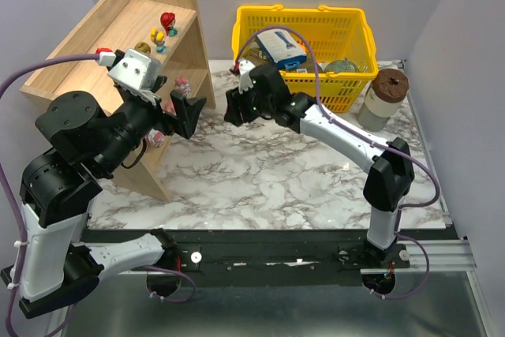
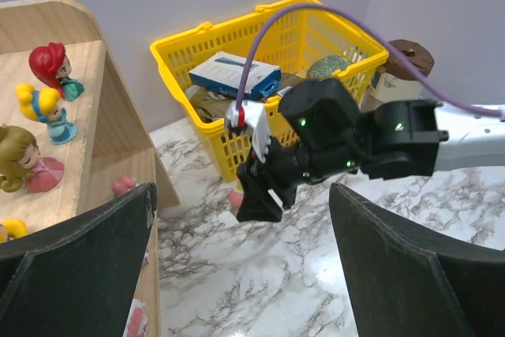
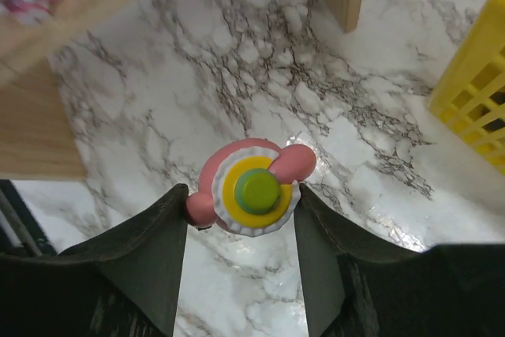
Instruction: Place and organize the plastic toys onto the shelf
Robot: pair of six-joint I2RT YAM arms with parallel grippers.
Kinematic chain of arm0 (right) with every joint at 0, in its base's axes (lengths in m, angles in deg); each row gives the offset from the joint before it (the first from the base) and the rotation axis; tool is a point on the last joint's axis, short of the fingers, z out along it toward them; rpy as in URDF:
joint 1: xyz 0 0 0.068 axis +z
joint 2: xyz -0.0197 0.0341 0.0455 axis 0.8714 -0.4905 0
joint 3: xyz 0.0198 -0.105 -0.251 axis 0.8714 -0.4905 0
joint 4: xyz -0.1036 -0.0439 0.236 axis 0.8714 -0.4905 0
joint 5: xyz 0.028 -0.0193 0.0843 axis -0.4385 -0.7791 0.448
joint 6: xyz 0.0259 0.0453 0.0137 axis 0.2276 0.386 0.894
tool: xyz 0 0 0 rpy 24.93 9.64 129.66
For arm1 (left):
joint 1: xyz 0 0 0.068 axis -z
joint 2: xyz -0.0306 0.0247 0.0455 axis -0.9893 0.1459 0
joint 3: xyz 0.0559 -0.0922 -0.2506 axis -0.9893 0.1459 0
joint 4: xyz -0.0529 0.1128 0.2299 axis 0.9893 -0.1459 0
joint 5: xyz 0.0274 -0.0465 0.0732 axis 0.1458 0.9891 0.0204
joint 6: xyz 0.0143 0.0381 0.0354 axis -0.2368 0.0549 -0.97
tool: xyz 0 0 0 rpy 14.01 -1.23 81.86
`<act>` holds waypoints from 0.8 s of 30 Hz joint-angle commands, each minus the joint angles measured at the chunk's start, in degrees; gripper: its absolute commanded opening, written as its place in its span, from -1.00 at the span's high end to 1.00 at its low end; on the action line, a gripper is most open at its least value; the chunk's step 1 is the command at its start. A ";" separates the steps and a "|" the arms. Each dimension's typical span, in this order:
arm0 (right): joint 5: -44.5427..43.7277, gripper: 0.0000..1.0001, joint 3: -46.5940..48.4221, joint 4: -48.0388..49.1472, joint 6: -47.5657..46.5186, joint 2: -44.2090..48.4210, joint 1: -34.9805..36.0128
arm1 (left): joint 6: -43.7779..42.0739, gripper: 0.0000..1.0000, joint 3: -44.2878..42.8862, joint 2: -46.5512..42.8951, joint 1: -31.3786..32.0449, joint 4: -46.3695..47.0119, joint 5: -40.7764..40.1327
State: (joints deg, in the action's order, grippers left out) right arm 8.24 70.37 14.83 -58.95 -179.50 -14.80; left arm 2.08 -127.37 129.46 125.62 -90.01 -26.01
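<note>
In the right wrist view, my right gripper (image 3: 241, 195) is shut on a pink toy (image 3: 251, 189) with a white, yellow and green round top, held well above the marble table. From above, that gripper (image 1: 233, 108) hovers between the shelf (image 1: 118, 29) and the yellow basket. My left gripper (image 1: 185, 112) stands wide open high above the shelf's lower tier, holding nothing. On the top tier stand a red-haired figurine (image 2: 54, 67), a yellow-haired one in blue (image 2: 46, 108) and a blond one in pink (image 2: 24, 163). More pink toys (image 1: 181, 84) sit on the lower tier.
A yellow shopping basket (image 1: 304, 45) holding boxes and packets stands at the back. A grey jar with a brown lid (image 1: 384, 96) is to its right. The left arm's body overlaps the shelf's front end. Marble table (image 1: 260, 171) lies between the arms.
</note>
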 commanded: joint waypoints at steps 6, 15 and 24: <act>-3.51 0.99 32.60 -18.73 5.46 -10.39 -0.21 | -0.06 -0.98 -2.31 1.52 0.20 0.83 -3.92; -1.67 0.99 42.75 -13.66 6.25 -17.78 -0.56 | 0.29 -0.98 -7.32 3.28 0.29 3.03 -4.80; 0.89 0.99 48.37 -2.14 5.90 -25.87 -0.47 | -0.86 -0.98 -5.30 2.49 0.29 6.29 -3.39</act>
State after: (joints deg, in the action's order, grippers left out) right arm 7.24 116.29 5.21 -53.53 -202.43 -15.00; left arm 2.14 -132.61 132.19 125.62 -85.75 -29.39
